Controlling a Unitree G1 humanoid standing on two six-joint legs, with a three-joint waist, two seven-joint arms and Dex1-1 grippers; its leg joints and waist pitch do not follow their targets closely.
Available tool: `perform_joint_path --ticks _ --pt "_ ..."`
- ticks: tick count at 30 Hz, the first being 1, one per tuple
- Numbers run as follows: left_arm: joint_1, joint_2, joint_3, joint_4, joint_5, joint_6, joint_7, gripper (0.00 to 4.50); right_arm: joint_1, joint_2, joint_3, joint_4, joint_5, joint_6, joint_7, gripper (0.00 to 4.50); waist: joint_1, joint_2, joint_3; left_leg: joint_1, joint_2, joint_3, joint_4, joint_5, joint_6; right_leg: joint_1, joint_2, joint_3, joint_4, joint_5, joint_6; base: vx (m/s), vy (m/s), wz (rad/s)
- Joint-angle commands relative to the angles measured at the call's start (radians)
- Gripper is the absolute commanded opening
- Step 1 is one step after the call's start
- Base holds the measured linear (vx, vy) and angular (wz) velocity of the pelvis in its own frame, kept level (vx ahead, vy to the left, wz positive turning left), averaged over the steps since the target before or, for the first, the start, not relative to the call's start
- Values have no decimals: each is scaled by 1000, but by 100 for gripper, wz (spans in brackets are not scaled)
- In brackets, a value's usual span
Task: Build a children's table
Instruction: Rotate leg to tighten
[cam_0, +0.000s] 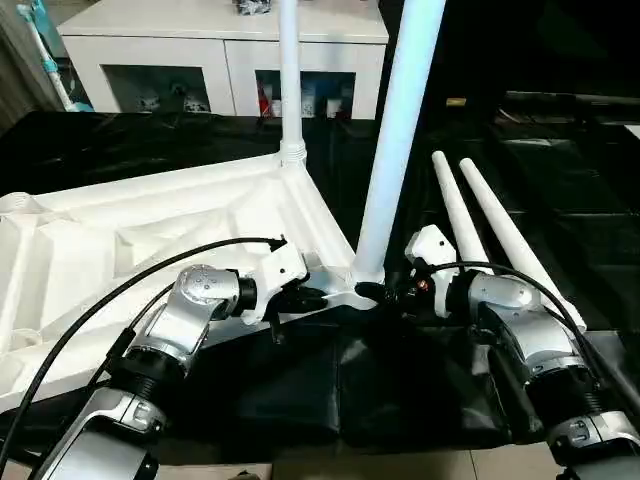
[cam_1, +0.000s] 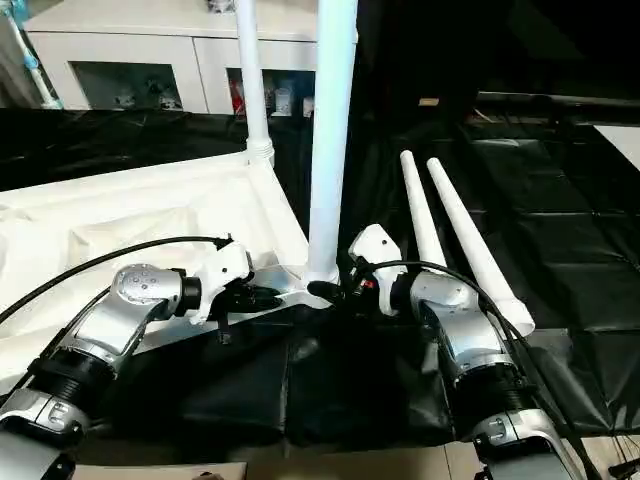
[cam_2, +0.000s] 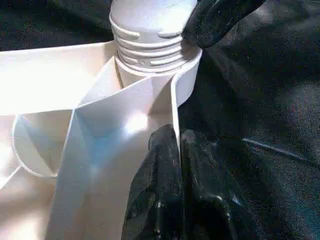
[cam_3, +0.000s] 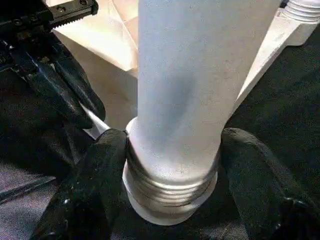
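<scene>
The children's table top (cam_0: 120, 240) lies upside down on black cloth, ribbed side up. One white leg (cam_0: 289, 80) stands in the far corner socket. A second leg (cam_0: 400, 130) stands in the near corner socket (cam_2: 150, 55). My left gripper (cam_0: 318, 297) is shut on the top's thin rim (cam_2: 175, 100) just beside that socket. My right gripper (cam_0: 372, 291) is closed around the near leg's threaded base (cam_3: 170, 180), with a finger (cam_3: 95, 170) pressed against each side. Two loose legs (cam_0: 455, 215) (cam_0: 510, 240) lie side by side to the right.
A white cabinet (cam_0: 220, 50) with glass doors stands behind the black-draped table (cam_0: 560, 130). A teal-handled object (cam_0: 45, 50) leans at the far left. The two upright legs rise out of the picture's top.
</scene>
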Motion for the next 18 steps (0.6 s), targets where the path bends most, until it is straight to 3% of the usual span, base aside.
perform_joint_path --ticks 1,5,7,12,18 --pt "21 -2 -36 12 8 10 -32 0 -1 7 21 17 -14 -2 8 264 -1 -5 -62 11 61 -20 -62 -197 74 49 -90 52 -69 -222 -209 0 0 0" --pt "18 -2 -37 14 6 14 -33 0 -2 13 18 21 -19 -7 -8 264 -1 -7 -62 10 60 -20 -61 -195 73 51 -90 52 -67 -215 -212 0 0 0" --pt "17 -1 -37 14 7 14 -32 0 -5 22 9 25 -5 12 -7 320 -2 -6 -62 10 60 -20 -62 -197 73 51 -90 52 -68 -222 -211 0 0 0" --pt "18 2 -37 11 6 16 -32 0 -10 26 15 29 -14 4 -13 368 -2 -6 -62 10 60 -21 -62 -199 70 50 -89 52 -67 -226 -211 0 0 0" --pt "15 3 -38 13 6 15 -29 0 -20 36 12 42 -20 -5 -28 368 -2 -7 -63 9 60 -20 -61 -190 70 51 -89 52 -64 -207 -214 0 0 0"
